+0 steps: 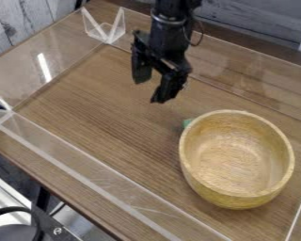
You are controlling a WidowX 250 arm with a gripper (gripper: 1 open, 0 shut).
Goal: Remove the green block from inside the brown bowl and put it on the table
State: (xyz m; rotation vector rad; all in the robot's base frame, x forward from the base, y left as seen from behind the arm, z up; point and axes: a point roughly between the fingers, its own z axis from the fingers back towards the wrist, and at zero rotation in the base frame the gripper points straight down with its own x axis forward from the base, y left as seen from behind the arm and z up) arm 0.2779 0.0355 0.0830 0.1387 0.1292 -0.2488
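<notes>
Jaws apart, green block on the table
From the camera's side, the gripper [153,91] hangs spread and holding nothing; the green block [187,122] lies below and right of its tips, just beside the brown bowl [191,174], long axis unclear.

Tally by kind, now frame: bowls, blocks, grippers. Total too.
Bowls: 1, the brown bowl
Blocks: 1, the green block, small at the bowl's edge
Grippers: 1, the black gripper, open
Total: 3
</notes>
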